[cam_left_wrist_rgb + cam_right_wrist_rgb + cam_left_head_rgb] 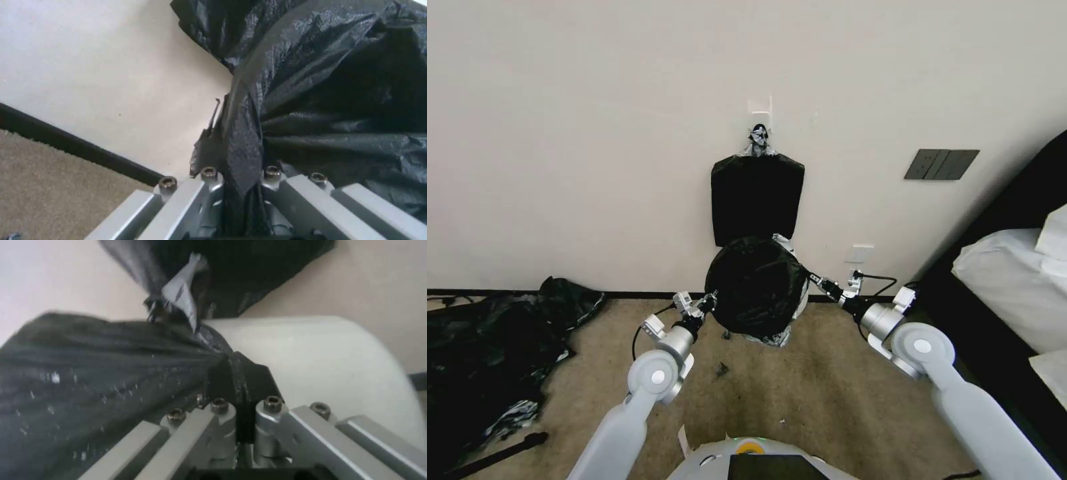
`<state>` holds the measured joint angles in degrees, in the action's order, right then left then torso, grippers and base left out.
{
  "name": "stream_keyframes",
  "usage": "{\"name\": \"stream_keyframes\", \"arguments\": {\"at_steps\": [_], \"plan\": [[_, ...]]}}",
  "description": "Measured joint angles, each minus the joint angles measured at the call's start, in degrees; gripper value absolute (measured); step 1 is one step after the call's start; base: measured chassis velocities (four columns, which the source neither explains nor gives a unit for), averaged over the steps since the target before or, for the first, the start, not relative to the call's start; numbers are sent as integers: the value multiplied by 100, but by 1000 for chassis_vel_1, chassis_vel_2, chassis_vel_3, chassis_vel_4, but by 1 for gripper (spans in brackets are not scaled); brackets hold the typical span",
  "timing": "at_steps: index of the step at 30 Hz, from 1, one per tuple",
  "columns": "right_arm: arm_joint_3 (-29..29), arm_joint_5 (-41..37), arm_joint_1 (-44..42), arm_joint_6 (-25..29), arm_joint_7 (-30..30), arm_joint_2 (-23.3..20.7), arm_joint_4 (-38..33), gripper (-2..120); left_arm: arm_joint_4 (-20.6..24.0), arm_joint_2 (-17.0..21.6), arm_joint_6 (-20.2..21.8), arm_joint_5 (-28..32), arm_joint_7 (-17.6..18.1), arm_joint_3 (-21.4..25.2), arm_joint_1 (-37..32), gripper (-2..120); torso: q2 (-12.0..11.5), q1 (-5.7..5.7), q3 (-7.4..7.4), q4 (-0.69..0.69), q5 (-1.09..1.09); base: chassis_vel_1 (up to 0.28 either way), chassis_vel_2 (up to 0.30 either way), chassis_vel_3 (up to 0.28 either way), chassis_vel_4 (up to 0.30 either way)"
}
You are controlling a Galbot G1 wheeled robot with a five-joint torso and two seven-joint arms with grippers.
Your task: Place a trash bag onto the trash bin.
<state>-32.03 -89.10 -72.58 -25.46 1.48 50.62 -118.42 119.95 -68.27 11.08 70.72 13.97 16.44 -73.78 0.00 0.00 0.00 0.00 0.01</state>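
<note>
The glossy black trash bag (756, 285) is stretched open over the trash bin (803, 300), which stands on the carpet against the wall; only a cream sliver of the bin shows beside the film. My left gripper (710, 301) is shut on the bag's left edge, and the pinched film (242, 146) runs between its fingers. On the other side my right gripper (815, 277) is shut on the bag's right edge (238, 380), just beside the bin's cream wall (320, 356). The bag (102, 363) hides the bin's mouth and rim.
A flat black bundle (757, 200) hangs on the wall right above the bin. A large heap of black sheeting (494, 347) lies on the floor at the left. A bed (1014, 280) stands close on the right. Open carpet (800, 393) lies between me and the bin.
</note>
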Motion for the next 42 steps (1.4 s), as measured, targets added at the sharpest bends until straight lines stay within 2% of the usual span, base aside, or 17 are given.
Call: {"name": "stream_keyframes", "arguments": {"at_steps": [4,10,16,19,20,23,24,27,28,30,31,32,35,37,39,40,42], "plan": [[-89,245,-111,-5,214,-15,-229,8,28,-28,69,-145,111,-23,10,1,0,0,0,0,-1,0,0,0,0],[-383,404,-296,-114,524,-89,-477,32,117,-45,171,-461,630,-76,43,1,0,0,0,-1,-2,0,0,0,0],[-464,414,-239,-144,350,-92,-203,50,118,-40,210,-410,834,-38,42,1,0,0,0,1,0,0,0,0,0],[-841,633,-175,-165,125,-124,-329,67,165,-2,249,-766,1167,-112,50,1,0,0,0,0,2,0,0,0,0],[-841,633,-175,-165,125,-124,-329,67,165,-2,249,-766,1167,-112,50,1,0,0,0,0,2,0,0,0,0],[-856,834,-37,-362,-403,-258,-1162,81,198,2,322,-1406,1336,-318,49,1,0,0,0,-2,-3,0,0,0,0],[-856,834,-37,-362,-403,-258,-1162,81,198,2,322,-1406,1336,-318,49,1,0,0,0,-2,-3,0,0,0,0],[10,1094,330,-439,-1554,-334,-1944,90,197,-15,330,-2057,1410,-571,49,1,0,0,0,3,-2,0,0,0,0],[10,1094,330,-439,-1554,-334,-1944,90,197,-15,330,-2057,1410,-571,49,1,0,0,0,3,-2,0,0,0,0],[817,1201,703,-627,-2382,-301,-2287,82,177,-23,324,-2476,1474,-792,58,1,0,0,0,1,-3,0,0,0,0],[1448,1236,946,-701,-2840,-233,-2348,77,157,-34,282,-2718,1502,-914,51,1,0,0,0,0,-1,0,0,0,0],[1448,1236,946,-701,-2840,-233,-2348,77,157,-34,282,-2718,1502,-914,51,1,0,0,0,0,-1,0,0,0,0],[2561,1293,1299,-632,-3701,39,-2212,62,147,-68,172,-3115,1550,-1114,8,1,0,0,0,1,-2,0,0,0,0],[2680,1308,1334,-619,-3816,84,-2183,61,150,-72,163,-3145,1560,-1135,2,1,0,0,0,1,-1,0,0,0,0],[3359,1433,1511,-555,-4626,419,-1883,47,175,-96,77,-3431,1628,-1249,-38,1,0,0,0,0,-1,0,0,0,0],[3359,1433,1511,-555,-4626,419,-1883,47,175,-96,77,-3431,1628,-1249,-38,1,0,0,0,0,-1,0,0,0,0],[3702,1609,1583,-501,-5046,659,-1658,37,175,-112,-42,-3692,1632,-1301,-80,1,0,0,0,1,-1,0,0,0,0]]}}
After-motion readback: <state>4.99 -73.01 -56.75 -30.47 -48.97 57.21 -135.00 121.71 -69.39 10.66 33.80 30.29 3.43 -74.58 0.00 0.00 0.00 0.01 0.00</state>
